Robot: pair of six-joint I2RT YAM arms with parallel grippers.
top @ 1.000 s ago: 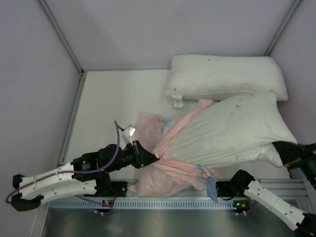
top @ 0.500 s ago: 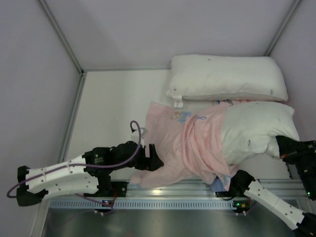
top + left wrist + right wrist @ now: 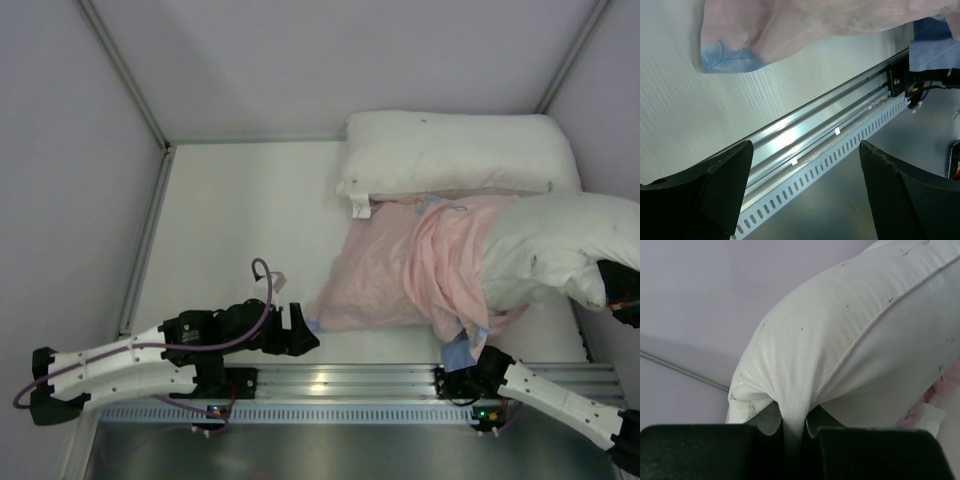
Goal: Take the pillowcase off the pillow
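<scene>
Precariously, we judged, the pillowcase lay unheld just beyond the aluminium rail, pink side up. One blue corner was turned toward the left gripper, whose jaws stood wide apart on nothing near the rail's left half. Past the rail's right end, the right gripper was clamped on a thin pinch of the pillow at its corner seam. With no hold on the case, a pull on the pillow could have dragged the case along rather than stripping it. The narrow pinch could also have slipped, and the blue hem draped over the rail beside the right arm's base could have snagged there. As for contents, the case held only the pillow's left end, with most of the white bulk lying bare; how deep it reached we could not tell. A second tagged pillow sat farther beyond the rail, outside the case.
</scene>
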